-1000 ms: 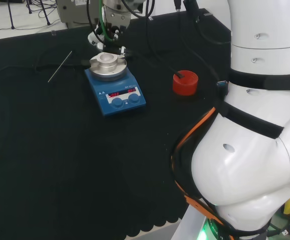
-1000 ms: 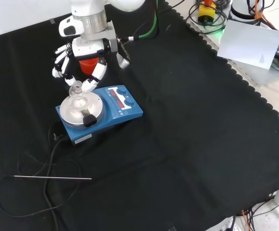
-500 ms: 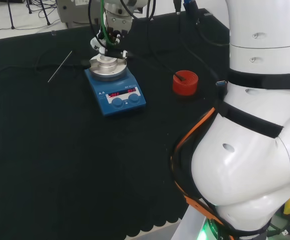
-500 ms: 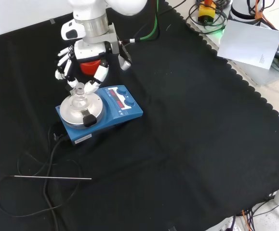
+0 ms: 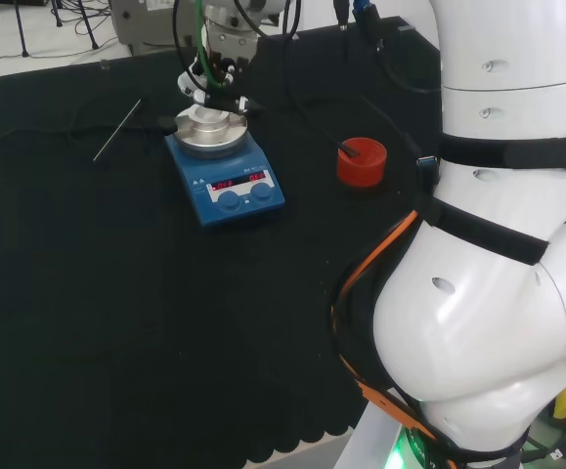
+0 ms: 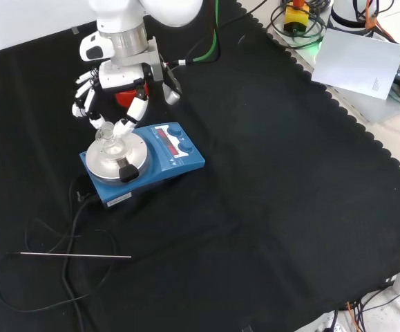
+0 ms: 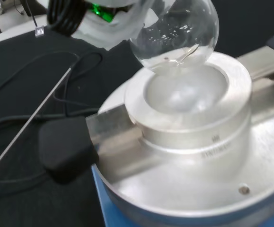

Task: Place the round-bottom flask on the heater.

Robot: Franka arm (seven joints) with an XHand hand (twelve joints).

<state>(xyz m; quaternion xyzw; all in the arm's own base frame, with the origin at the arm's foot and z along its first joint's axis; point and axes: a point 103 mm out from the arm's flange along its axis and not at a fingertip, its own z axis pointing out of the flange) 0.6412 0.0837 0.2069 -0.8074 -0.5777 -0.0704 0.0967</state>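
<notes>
The clear round-bottom flask (image 7: 174, 33) hangs just above the round well of the heater's metal block (image 7: 193, 123), its bulb close to the rim. In the front view the hand (image 6: 117, 76) comes down from the top, and its fingers (image 6: 134, 111) are curled round the flask (image 6: 106, 133) at the neck, over the silver plate. The blue heater (image 6: 175, 155) has two knobs and a red display. In the head view the hand (image 5: 209, 83) stands over the heater (image 5: 229, 181) at the far middle of the cloth.
A red ribbed stand (image 5: 362, 161) sits right of the heater in the head view, and partly behind the hand (image 6: 124, 95) in the front view. A thin metal rod (image 6: 75, 255) and a black cable (image 6: 68, 228) lie near the heater. A black plug (image 7: 63, 146) sticks out beside the plate.
The hand with the flask has shifted a little over the heater, last to the left in the front view. The heater, stand and rod have not moved.
</notes>
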